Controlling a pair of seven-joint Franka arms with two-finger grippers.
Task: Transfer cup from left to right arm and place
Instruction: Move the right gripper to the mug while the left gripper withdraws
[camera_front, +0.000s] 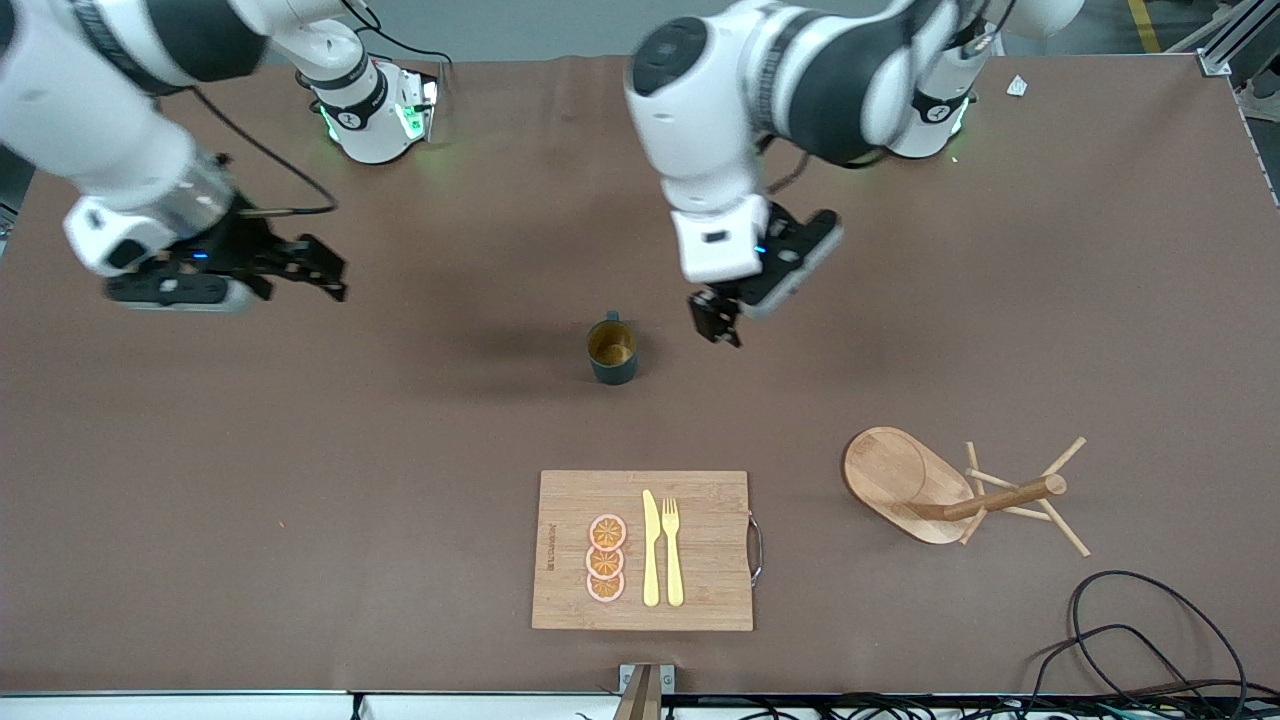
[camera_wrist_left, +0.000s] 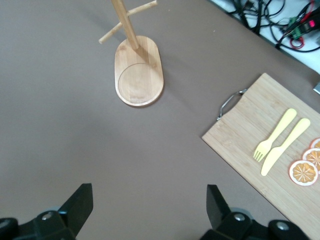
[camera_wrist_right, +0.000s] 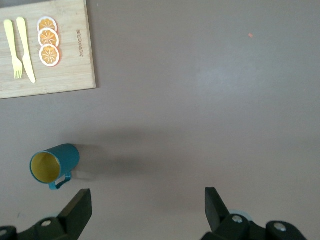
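The cup (camera_front: 611, 350) is a small dark teal mug with a yellowish inside. It stands upright on the brown table near the middle, handle toward the robots' bases. My left gripper (camera_front: 716, 322) hovers open and empty just beside the cup, toward the left arm's end; the cup is out of the left wrist view, where that gripper (camera_wrist_left: 148, 207) is over bare table. My right gripper (camera_front: 325, 275) is open and empty over the table toward the right arm's end, well apart from the cup. The right wrist view shows the cup (camera_wrist_right: 52, 165) off to one side of that gripper (camera_wrist_right: 147, 207).
A wooden cutting board (camera_front: 570, 600) lies nearer the front camera than the cup, with three orange slices (camera_front: 606, 560), a yellow knife (camera_front: 651, 548) and a fork (camera_front: 672, 550). A wooden peg rack (camera_front: 960, 495) stands toward the left arm's end. Black cables (camera_front: 1150, 640) lie at the front edge.
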